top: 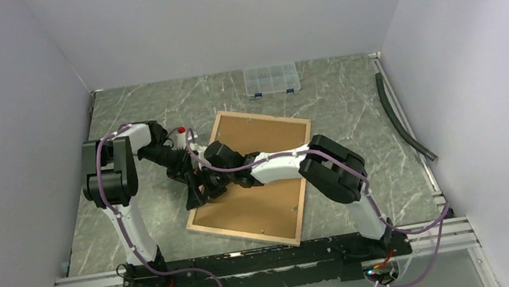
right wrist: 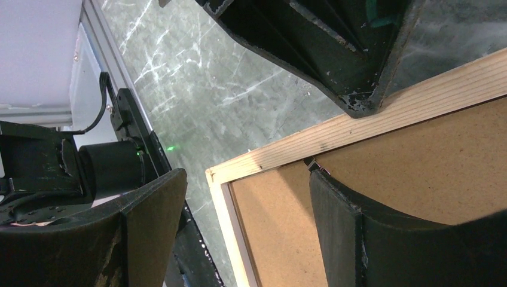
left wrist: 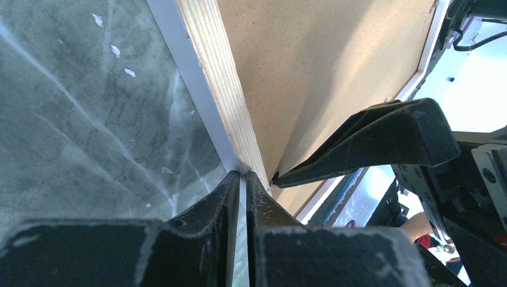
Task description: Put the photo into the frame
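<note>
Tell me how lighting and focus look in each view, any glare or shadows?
Top external view: soft, even light, sharp, only faint shadows. Left wrist view: blown-out glare at right past the frame; the right gripper's finger shadows the backing board; the left gripper's fingers read dark. Right wrist view: wood grain crisp, wall at top left bright.

The frame point(right wrist: 418, 95) is showing me a pale, grained wood border around a plain tan-brown backing board point(right wrist: 430, 161). The table point(right wrist: 239, 78) beneath is showing dark grey-green marble with white veining. My left gripper point(left wrist: 244, 176) and right gripper point(right wrist: 245, 179) are showing matt black, scuffed grey.
</note>
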Tool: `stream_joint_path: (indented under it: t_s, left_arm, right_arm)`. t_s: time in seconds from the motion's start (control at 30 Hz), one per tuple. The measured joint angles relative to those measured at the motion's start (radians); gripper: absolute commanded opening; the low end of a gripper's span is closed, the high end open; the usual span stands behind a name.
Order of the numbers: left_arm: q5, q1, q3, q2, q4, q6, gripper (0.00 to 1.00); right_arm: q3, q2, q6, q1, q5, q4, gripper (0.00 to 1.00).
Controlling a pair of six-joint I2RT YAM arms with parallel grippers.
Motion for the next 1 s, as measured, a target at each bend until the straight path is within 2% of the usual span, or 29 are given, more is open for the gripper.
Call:
stream_joint_path:
  t_s: [1.0]
  left_arm:
    - [-0.004,-0.001,0.006,0.000,-0.013,0.005,0.11]
  right_arm:
    - [-0.021,0.002,0.015,0.008,0.095,0.076,0.79]
